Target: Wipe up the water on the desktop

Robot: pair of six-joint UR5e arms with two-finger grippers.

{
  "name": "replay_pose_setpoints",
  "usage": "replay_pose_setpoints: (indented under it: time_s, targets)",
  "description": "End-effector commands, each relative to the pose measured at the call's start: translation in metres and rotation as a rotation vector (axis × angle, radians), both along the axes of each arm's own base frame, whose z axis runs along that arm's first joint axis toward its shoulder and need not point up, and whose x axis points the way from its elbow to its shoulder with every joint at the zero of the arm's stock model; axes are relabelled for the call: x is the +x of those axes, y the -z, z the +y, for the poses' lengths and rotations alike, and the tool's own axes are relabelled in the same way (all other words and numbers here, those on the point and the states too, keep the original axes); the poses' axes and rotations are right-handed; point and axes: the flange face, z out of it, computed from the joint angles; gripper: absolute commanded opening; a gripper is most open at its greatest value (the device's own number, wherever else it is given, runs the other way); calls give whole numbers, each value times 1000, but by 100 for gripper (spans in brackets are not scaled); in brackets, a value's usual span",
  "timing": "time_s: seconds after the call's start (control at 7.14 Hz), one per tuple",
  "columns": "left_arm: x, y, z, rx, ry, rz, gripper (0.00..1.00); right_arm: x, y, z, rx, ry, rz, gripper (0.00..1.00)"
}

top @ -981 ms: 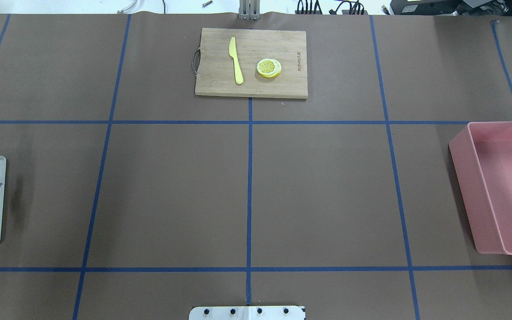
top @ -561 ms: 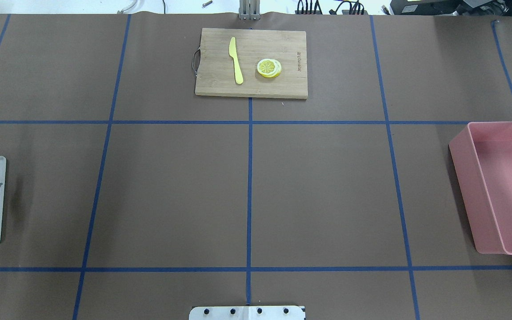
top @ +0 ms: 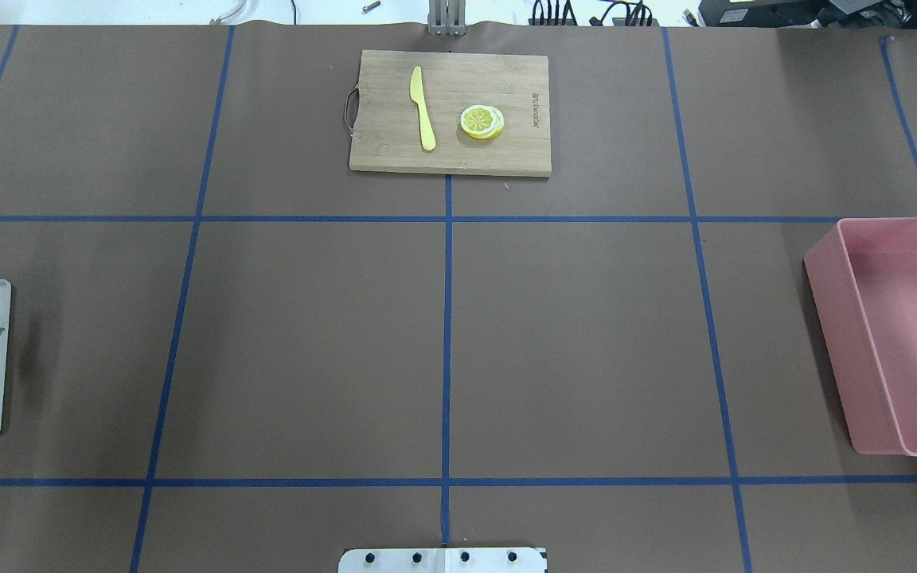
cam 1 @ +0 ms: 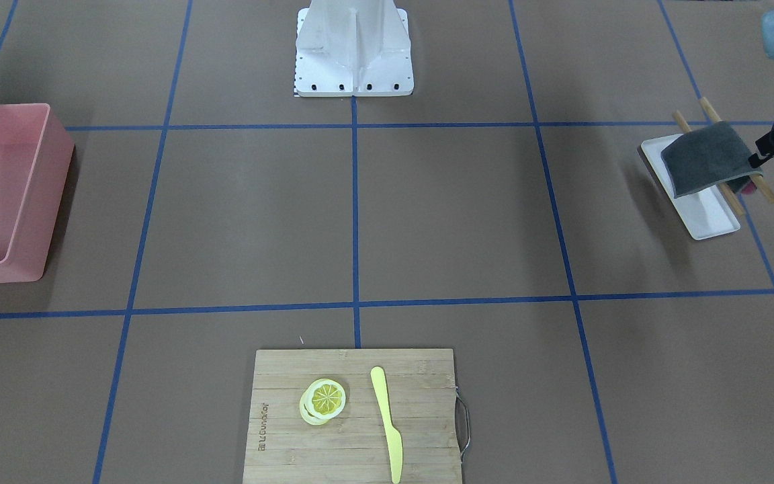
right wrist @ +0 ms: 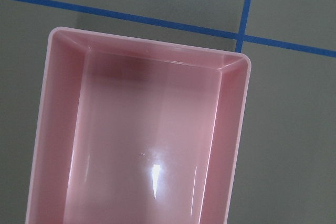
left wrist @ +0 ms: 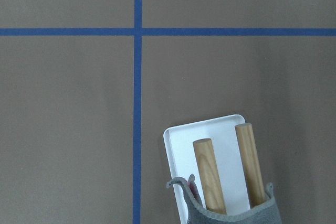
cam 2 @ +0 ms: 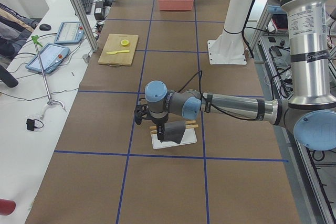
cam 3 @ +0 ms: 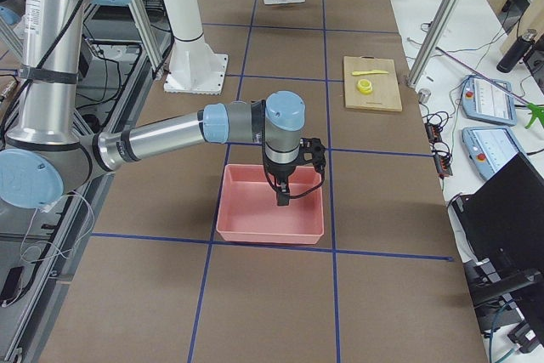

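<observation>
The brown desktop point(top: 307, 342) with blue tape lines spans the scene; no water shows on it. A grey cloth point(cam 1: 703, 158) hangs tilted over a white tray point(cam 1: 706, 218) with two wooden sticks point(left wrist: 207, 174). My left gripper point(cam 1: 756, 161) is open by the cloth's edge at the view's right; in the exterior left view the gripper point(cam 2: 161, 129) is by the cloth point(cam 2: 175, 131), above the tray. My right gripper point(cam 3: 283, 195) hangs over the pink bin point(cam 3: 255, 231); I cannot tell if it is open or shut.
A bamboo cutting board point(top: 522, 151) at the far middle carries a yellow knife point(top: 423, 107) and lemon slices point(top: 481, 122). The pink bin point(top: 825, 318) stands at the right edge. The robot's white base point(cam 1: 353, 47) is at the near middle.
The grey cloth's edge at the left of the overhead view has not moved, nor has anything else there.
</observation>
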Motion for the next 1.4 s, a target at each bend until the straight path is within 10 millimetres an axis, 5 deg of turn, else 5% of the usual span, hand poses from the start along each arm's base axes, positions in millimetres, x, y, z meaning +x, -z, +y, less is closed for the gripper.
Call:
replay_pose_setpoints:
  time_s: [0.0, 0.7, 1.26]
  targets:
    - [22, -5, 4, -43, -10, 9, 92, 0, -1, 0, -2, 1, 0, 100]
    - [20, -13, 13, -60, -4, 6, 57, -1, 0, 0, -1, 0, -3, 100]
    - [19, -15, 15, -67, -3, 5, 1, -1, 1, 0, 0, 0, -9, 100]
